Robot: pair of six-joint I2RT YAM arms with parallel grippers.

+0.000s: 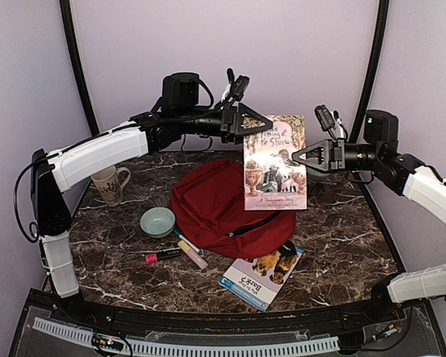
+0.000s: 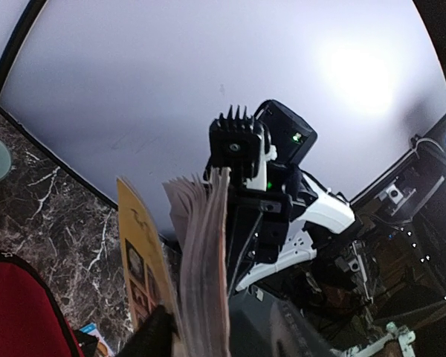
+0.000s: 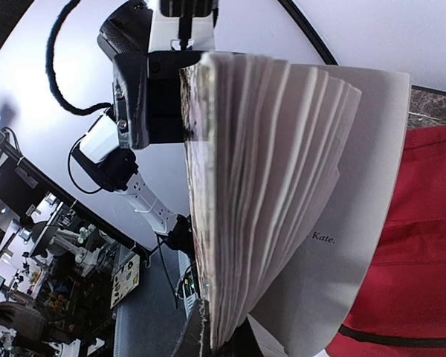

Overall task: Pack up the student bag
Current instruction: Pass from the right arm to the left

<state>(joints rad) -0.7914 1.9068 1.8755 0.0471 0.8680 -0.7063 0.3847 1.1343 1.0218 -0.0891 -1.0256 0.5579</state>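
The left tool (image 1: 247, 123) is closing on the top corner of the book (image 1: 275, 167), and the right tool (image 1: 301, 156) clamps its side edge. It hangs upright over the bag (image 1: 215, 201), which lies slumped on the surface (image 1: 342, 230). Lower both tools together toward the zip (image 1: 247, 229), so the book does not twist.

Robotics lab — a test cell. Marble-patterned table (image 1: 342, 245) enclosed by plain lilac backdrop panels (image 1: 208, 44); wrist views show cluttered equipment benches (image 3: 30, 282) beyond — racks, cabling.
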